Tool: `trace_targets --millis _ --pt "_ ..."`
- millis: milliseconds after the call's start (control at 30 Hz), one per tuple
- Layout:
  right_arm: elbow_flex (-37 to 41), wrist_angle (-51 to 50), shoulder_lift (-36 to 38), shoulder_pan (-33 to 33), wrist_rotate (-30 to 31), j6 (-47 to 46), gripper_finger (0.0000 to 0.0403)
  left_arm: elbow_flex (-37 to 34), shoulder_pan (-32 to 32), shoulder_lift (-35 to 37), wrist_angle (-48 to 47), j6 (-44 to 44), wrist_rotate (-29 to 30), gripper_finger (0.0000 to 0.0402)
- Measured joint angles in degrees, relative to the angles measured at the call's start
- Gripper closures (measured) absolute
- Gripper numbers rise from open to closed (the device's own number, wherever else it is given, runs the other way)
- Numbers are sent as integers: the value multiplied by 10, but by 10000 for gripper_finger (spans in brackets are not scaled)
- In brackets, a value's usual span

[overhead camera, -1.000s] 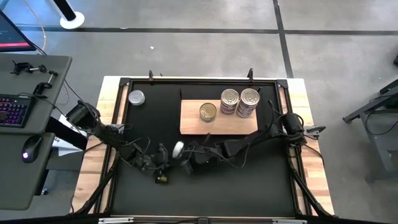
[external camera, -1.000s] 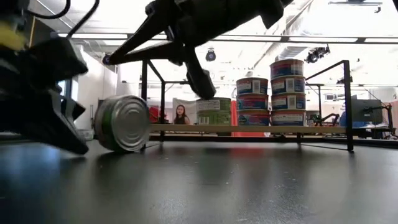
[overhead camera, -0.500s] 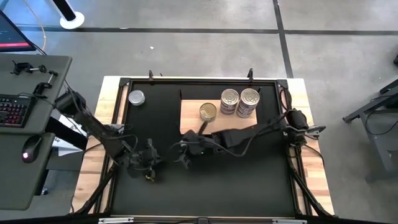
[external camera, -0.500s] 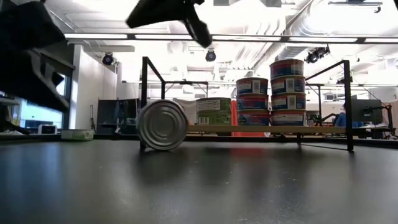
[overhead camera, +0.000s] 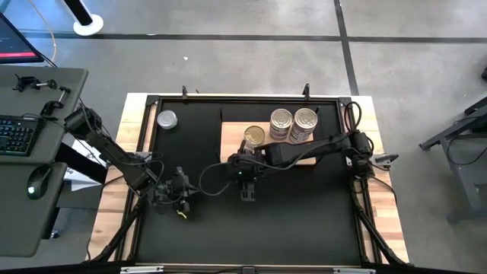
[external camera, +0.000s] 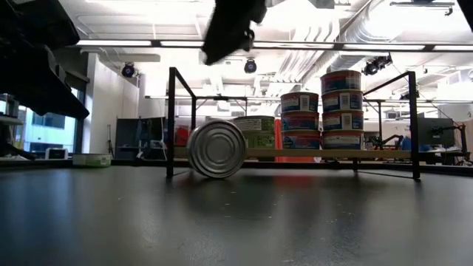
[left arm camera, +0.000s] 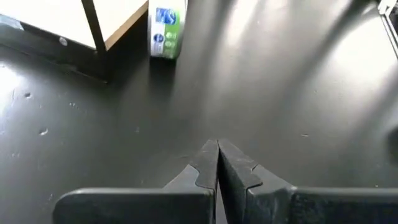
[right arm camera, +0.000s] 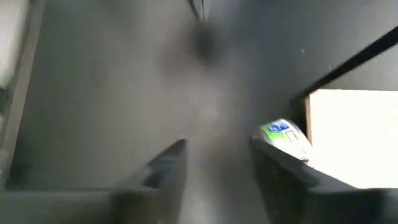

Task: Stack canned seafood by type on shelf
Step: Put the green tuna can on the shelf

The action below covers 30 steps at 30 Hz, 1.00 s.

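A tin (external camera: 216, 148) of the canned seafood stands on its rim on the black mat, by the near left corner of the shelf (overhead camera: 266, 146). Both wrist views show its blue and green label (left arm camera: 166, 31) (right arm camera: 283, 140). My right gripper (right arm camera: 214, 152) hangs open above it, also seen from above (overhead camera: 242, 176), and touches nothing. My left gripper (left arm camera: 217, 148) is shut and empty over the mat's near left part (overhead camera: 179, 196). On the shelf stand a green-labelled tin (overhead camera: 254, 137) and two stacks (overhead camera: 281, 124) (overhead camera: 304, 124).
One more tin (overhead camera: 167, 119) sits flat on the mat near its far left corner. A black frame (external camera: 171, 118) with upright posts runs round the mat. A desk with a keyboard (overhead camera: 17, 135) stands left of the table.
The tin has rolled on its rim along the mat toward the shelf's near left corner. My right gripper has risen, rolled about its wrist and followed toward the shelf. My left gripper has risen and drawn back toward the table's left edge.
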<state>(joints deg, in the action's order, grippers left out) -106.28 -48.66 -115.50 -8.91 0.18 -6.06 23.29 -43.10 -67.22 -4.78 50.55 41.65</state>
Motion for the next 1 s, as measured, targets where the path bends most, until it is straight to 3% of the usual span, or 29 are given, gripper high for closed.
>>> trace_targets --millis 100,200,500,633,800,1000 --pt "0 -28 -15 9 30 43 163 0 -1 -7 7 18 -1 401" --pt "1 -24 -27 21 42 72 123 0 -1 -13 9 31 -2 401" --pt "0 -13 -79 39 50 150 110 1 -1 -33 34 49 0 401" --pt "0 8 -98 40 86 152 111 0 -1 -44 51 49 0 401" --pt "1 10 -110 39 89 151 131 0 -2 -56 59 64 -5 401" --pt "-2 15 -107 21 109 134 227 0 -2 -71 65 65 -7 401"
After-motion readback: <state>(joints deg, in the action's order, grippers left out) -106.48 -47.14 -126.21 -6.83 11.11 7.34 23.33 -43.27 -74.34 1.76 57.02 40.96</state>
